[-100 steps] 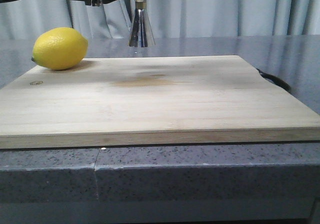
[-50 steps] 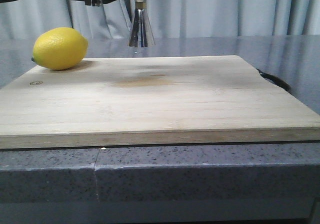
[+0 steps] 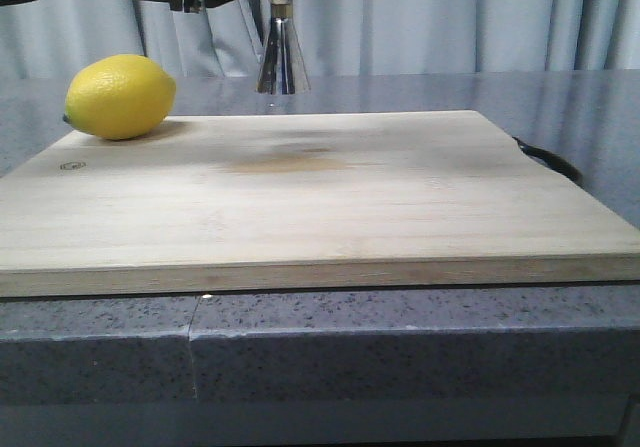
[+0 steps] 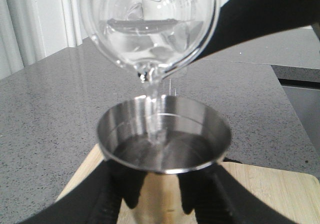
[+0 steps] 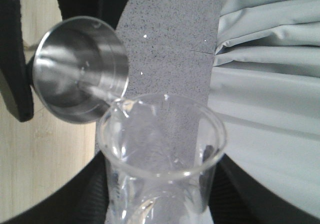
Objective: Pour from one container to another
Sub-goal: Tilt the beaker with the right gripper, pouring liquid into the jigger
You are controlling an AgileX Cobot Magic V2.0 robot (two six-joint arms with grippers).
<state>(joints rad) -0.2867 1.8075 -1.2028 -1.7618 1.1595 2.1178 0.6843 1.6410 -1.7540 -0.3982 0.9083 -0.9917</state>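
Note:
The steel jigger [image 4: 165, 134] stands upright in my left gripper [image 4: 161, 204], which is shut on its body below the rim. Just above it, the clear glass beaker [image 4: 150, 28] is tipped with its lip over the jigger's mouth. A thin stream of clear liquid [image 4: 152, 98] runs down into the cup, which holds some liquid. In the right wrist view my right gripper [image 5: 160, 204] is shut on the beaker [image 5: 160, 149], with the jigger [image 5: 80, 68] beyond its lip. The front view shows only the jigger's lower cone [image 3: 283, 62], held high above the far edge of the board.
A yellow lemon [image 3: 120, 95] lies on the far left corner of a wooden cutting board [image 3: 300, 197]. The board rests on a grey speckled counter [image 3: 400, 347]. A black loop [image 3: 550, 159] sticks out at the board's right edge. Pale curtains hang behind.

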